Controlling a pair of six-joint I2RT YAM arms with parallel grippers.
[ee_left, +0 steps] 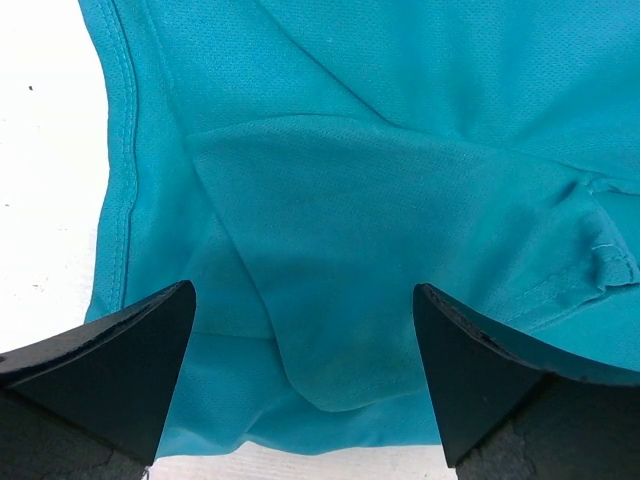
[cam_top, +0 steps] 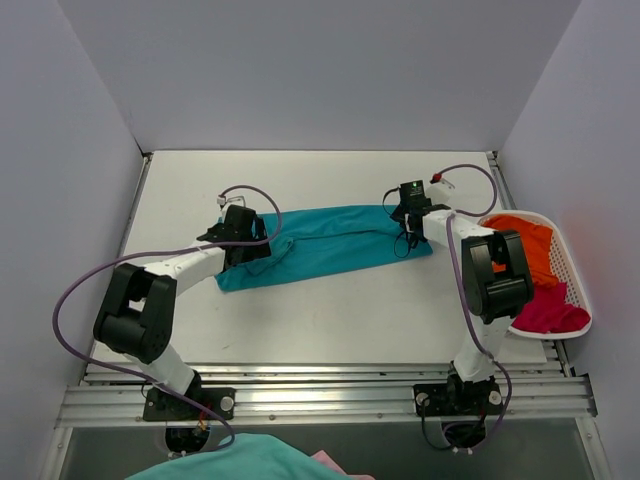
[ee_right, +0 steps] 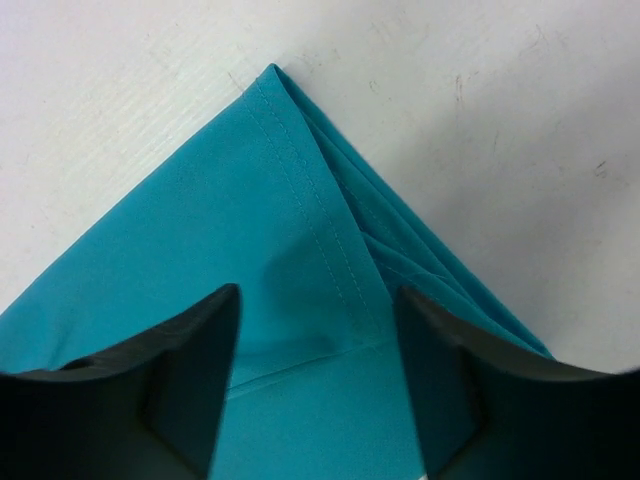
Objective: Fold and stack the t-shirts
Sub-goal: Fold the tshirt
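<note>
Teal t-shirt [cam_top: 330, 245] lies as a folded band across mid-table. Left gripper [ee_left: 303, 300] is spread over its loose sleeve end. Right gripper [ee_right: 318, 305] has jaws apart astride the hemmed corner, nothing pinched. Risk: catching only the top layers would spill the fold. Count: at least five garments, orange shirt [cam_top: 530, 245] and magenta shirt [cam_top: 548, 312] in one basket [cam_top: 575, 270].

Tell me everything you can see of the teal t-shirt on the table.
The teal t-shirt is soft, finely knitted-looking cloth with stitched hems. It lies folded into a long band across the white table, slightly creased, one layer overlapping near its left end. The left gripper stands open over that end, the right gripper open astride the pointed right corner. Neither clamps it.
</note>
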